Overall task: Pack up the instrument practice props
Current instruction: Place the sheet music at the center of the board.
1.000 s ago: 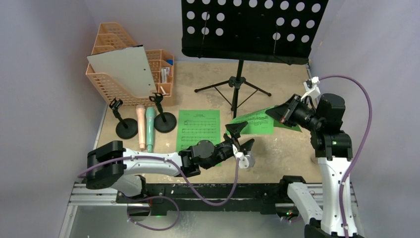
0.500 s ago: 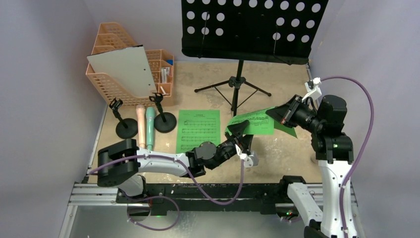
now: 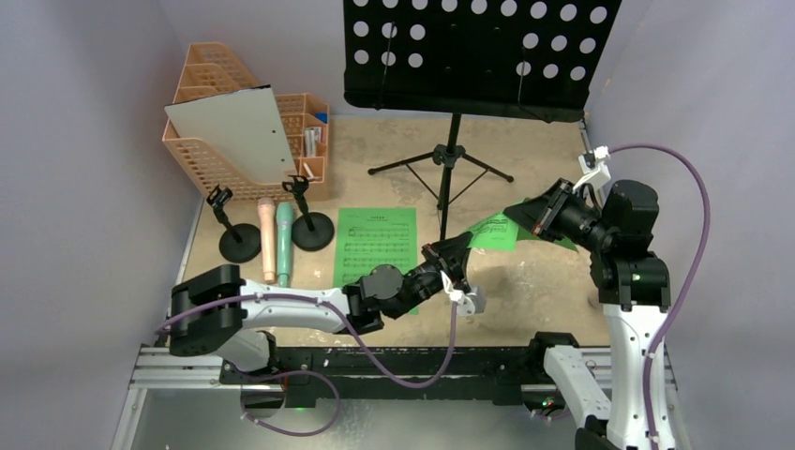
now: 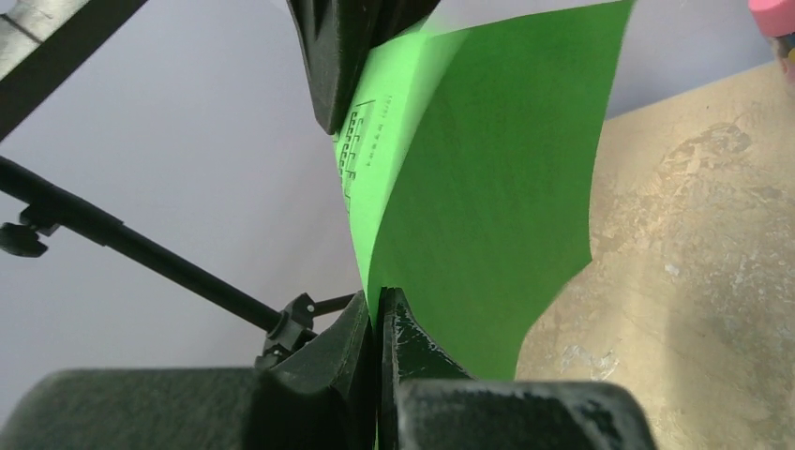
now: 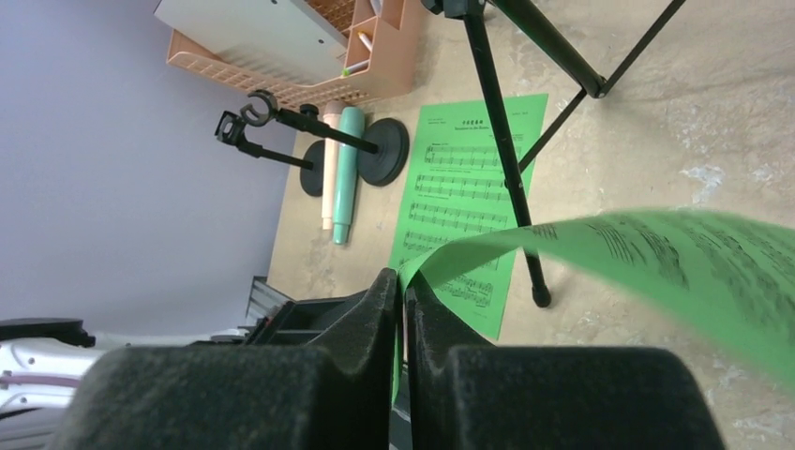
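Seemingly left gripper (image 3: pixel 457 251) and right gripper (image 3: pixel 525 216) pinch one green page (image 3: pixel 495 231)

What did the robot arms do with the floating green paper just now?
The left gripper moved forward to the lifted green page and shut on its near edge; its jaws were open before. The right gripper keeps pinching the other end, so both now hold it, bowed. The flat green page, microphones, holders and music stand stayed put.
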You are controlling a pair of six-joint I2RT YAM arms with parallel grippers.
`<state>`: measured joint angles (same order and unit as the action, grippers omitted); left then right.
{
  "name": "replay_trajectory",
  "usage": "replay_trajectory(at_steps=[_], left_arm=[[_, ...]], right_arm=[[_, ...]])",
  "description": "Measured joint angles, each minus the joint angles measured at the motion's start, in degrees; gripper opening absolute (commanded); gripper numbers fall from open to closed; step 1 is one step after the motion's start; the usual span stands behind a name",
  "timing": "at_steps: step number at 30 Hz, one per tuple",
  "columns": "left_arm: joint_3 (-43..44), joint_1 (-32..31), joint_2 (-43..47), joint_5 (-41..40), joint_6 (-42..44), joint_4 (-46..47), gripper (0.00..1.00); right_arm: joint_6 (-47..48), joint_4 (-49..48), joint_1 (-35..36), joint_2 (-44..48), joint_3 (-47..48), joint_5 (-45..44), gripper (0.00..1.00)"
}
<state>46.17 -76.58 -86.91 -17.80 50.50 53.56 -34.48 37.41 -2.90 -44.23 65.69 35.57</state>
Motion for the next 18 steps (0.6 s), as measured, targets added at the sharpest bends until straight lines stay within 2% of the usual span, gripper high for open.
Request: replay_trajectory(at_steps=[4, 8, 18], left_arm=[[0.24, 0.00, 4.70, 0.02, -0.74, -5.03, 0.00], [2.67, 0.00, 9.88, -0.33, -2.16, -13.46, 0.00], [14.73, 0.00, 18.78, -3.50, -6.93, -43.15, 0.00]], right_arm=[[0.61, 0.13, 0.00, 0.07, 1.79, 0.17, 0.47], [1.79, -0.17, 0.00, 0.55, 3.98, 0.17, 0.68], [4.96, -0.42, 0.00, 2.91, 4.72, 0.02, 0.83]])
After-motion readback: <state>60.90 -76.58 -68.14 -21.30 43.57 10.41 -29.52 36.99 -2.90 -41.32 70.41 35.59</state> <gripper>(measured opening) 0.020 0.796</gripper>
